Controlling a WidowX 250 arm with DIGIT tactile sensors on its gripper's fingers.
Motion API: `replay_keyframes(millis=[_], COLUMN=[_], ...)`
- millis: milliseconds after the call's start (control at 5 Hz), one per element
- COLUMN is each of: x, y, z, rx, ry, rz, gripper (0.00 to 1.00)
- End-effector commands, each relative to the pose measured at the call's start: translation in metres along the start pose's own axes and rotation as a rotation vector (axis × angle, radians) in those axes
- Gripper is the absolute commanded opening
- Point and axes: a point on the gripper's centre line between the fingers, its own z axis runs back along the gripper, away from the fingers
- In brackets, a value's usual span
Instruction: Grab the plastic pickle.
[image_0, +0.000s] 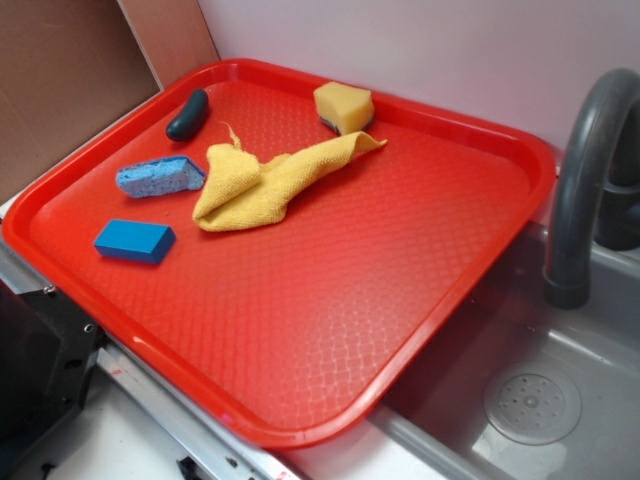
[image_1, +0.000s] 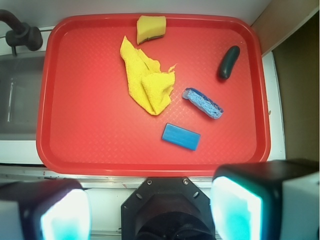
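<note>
No part of the grasp has been carried out. The plastic pickle (image_1: 228, 62) lies free on the red tray (image_0: 330, 330), untouched, at the tray's back corner nearest the brown panel (image_0: 60, 80) that borders the counter. In the wrist view it appears near the upper right corner of the tray, resting flat with its long axis running roughly front to back.

The gripper (image_1: 150, 212) is positioned above the front edge of the counter, outside the tray rim, well apart from the pickle. Its two finger pads (image_1: 235, 207) stand far apart at the left and right of the wrist view, with nothing between them: the hand is spread wide and empty.

Other items on the tray: a blue sponge (image_1: 202, 103) and a blue block (image_1: 180, 136), both between the gripper and the pickle; a yellow cloth (image_1: 146, 83) near the tray centre; and a yellow sponge (image_1: 151, 28) at the back edge. The sink (image_0: 540, 400) and faucet (image_0: 585, 180) adjoin the opposite side of the tray.

Remaining work, as judged: travel over the tray to the pickle's corner, align the fingers across its narrow width, descend, close and lift. The smooth, rounded body may slip if gripped off-centre.
</note>
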Motion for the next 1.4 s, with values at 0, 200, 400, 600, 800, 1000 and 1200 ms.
replay_keyframes(millis=[0,200,400,600,800,1000,1200], x=[0.0,0.022,0.05,0.064,0.101,0.126,0.148], y=[0.0,0.018,0.038,0.076,0.118,0.145,0.17], z=[0.0,-0.018,-0.038,-0.061,-0.092,-0.118,-0.145], rx=[0.0,0.005,0.052,0.095,0.147,0.153,0.131], ry=[0.0,-0.065,-0.14,-0.237,-0.274,-0.22,-0.17], rz=[0.0,0.248,0.49,0.732,0.786,0.766,0.699], gripper=[1.0,1.0,1.0,1.0,1.0,1.0,1.0])
